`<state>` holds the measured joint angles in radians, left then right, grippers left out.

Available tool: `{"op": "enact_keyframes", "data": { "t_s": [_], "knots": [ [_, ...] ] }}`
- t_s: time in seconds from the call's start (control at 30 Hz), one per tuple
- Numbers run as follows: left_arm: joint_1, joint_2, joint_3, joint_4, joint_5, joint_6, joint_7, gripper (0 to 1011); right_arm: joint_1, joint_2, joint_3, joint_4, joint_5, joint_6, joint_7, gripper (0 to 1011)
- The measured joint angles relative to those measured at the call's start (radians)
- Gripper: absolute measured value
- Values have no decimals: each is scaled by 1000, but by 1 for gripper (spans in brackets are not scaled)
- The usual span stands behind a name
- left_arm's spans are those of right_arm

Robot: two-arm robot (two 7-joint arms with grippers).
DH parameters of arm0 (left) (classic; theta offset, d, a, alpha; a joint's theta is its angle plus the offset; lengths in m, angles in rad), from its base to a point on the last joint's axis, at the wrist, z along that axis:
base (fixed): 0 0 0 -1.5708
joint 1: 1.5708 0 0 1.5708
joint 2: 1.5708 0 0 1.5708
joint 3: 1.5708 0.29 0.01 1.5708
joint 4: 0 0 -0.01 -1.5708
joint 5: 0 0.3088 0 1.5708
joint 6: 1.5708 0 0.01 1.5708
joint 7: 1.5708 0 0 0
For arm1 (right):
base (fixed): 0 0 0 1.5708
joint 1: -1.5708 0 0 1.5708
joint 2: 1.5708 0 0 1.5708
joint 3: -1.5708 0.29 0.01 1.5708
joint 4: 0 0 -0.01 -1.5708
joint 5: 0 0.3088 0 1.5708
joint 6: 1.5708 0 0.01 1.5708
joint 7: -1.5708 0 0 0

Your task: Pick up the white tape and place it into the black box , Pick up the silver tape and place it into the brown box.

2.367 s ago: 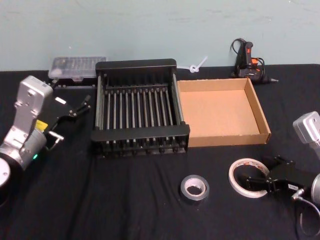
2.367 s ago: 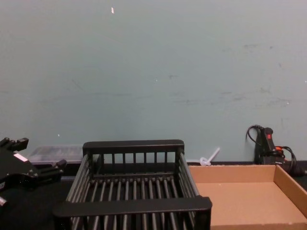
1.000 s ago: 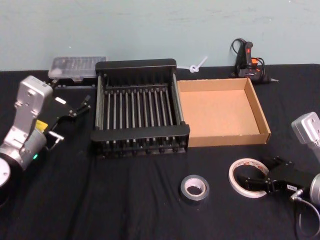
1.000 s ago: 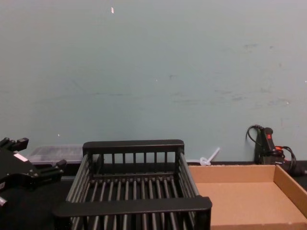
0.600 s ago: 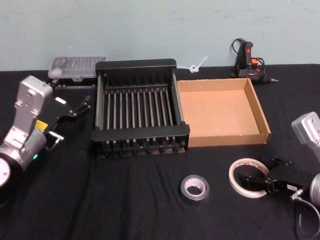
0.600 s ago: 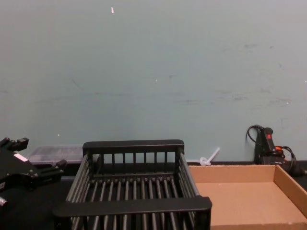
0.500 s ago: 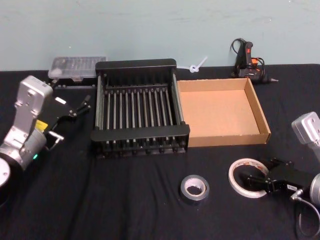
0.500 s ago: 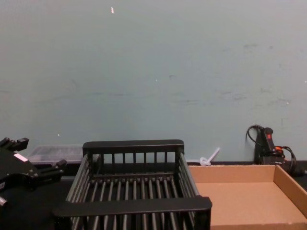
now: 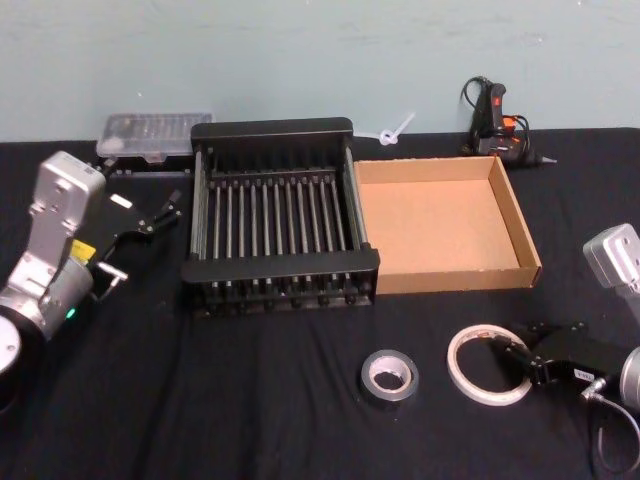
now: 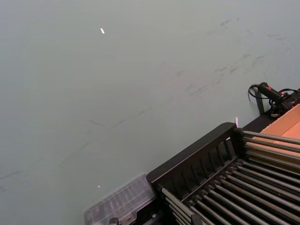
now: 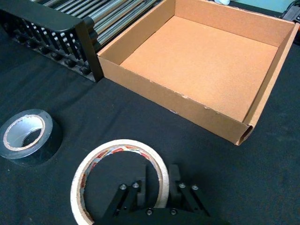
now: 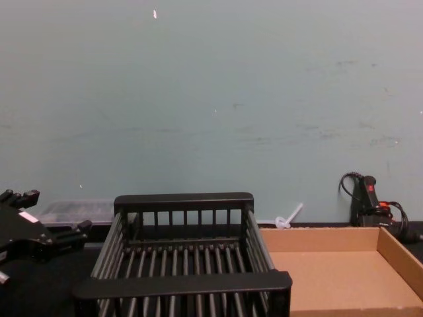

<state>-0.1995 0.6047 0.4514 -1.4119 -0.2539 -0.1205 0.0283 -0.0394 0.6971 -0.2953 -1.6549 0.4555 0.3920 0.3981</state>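
Straddling the white tape's near-right rim, the right gripper pinched it between nearly closed fingers; the roll lay flat on the table, right of the silver tape.

From low across the desk, the black box sits front and centre, its slatted floor bars running away toward a barred back wall under a thick rim. Touching its side at three o'clock is the brown box, shallow, its cardboard floor bare. At nine o'clock of the crate the left gripper hangs above the dark desk. Behind it lies a clear plastic case. At two o'clock, against the pale green wall, stands a black glue gun with its cord.
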Motion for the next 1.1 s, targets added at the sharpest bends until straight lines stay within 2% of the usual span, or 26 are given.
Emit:
{"op": "enact_keyframes", "data": {
  "t_s": [0.07,0.1,0.27,0.83,1.1],
  "knots": [
    [0,0,0,0,0,0,0,1001,0,0,0,0,0,0,0,255],
    [0,0,0,0,0,0,0,1001,0,0,0,0,0,0,0,199],
    [0,0,0,0,0,0,0,1001,0,0,0,0,0,0,0,87],
    [0,0,0,0,0,0,0,1001,0,0,0,0,0,0,0,81],
    [0,0,0,0,0,0,0,1001,-8,9,13,-21,-3,-35,3,81]
  ]
}}
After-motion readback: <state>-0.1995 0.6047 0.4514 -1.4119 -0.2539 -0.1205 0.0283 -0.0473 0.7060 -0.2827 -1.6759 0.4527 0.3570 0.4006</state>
